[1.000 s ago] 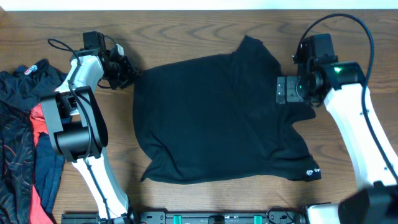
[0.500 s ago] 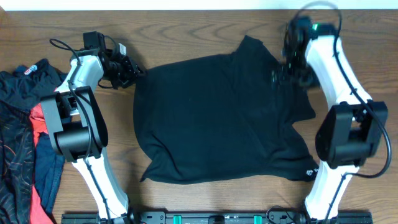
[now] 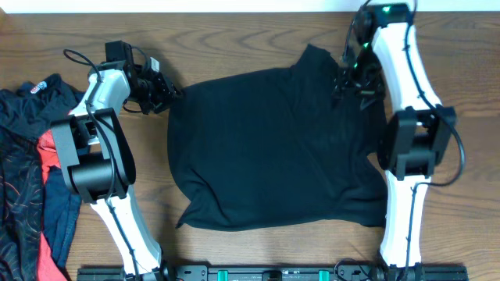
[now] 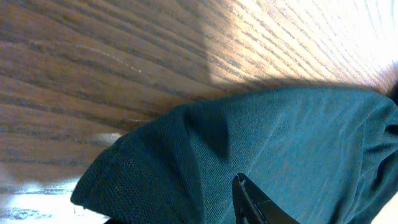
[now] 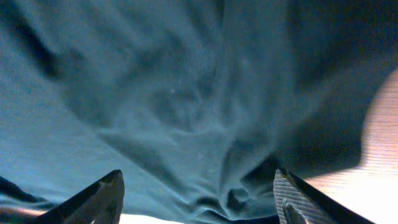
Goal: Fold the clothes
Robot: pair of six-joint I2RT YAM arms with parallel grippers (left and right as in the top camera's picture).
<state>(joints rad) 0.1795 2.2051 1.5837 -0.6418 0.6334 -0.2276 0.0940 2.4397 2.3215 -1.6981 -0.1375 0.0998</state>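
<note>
item: black shirt. soft, matte knit, lying spread near the middle of the table. outline roughly rectangular, with one pointed flap jutting toward the far edge and a ragged, rumpled near-right corner. shallow folds run across the right half. seen close in the left wrist view, the weave is a fine pin-dot mesh and the corner ends in a rounded, doubled hem.

item: table. brown wood, with long wavy grain and a glossy patch under the light.

item: pile of clothes at the left edge, well apart from the shirt. it holds a black piece with a thin reddish pattern, a red piece and a navy piece, bunched and overlapping.

item: left gripper. at the shirt's far-left corner. one dark pointed finger shows against the cloth; whether the jaws clasp the hem cannot be told.

item: right gripper. over the shirt's far-right part. jaws spread wide, ribbed fingers on either side of puckered fabric, gripping nothing.
</note>
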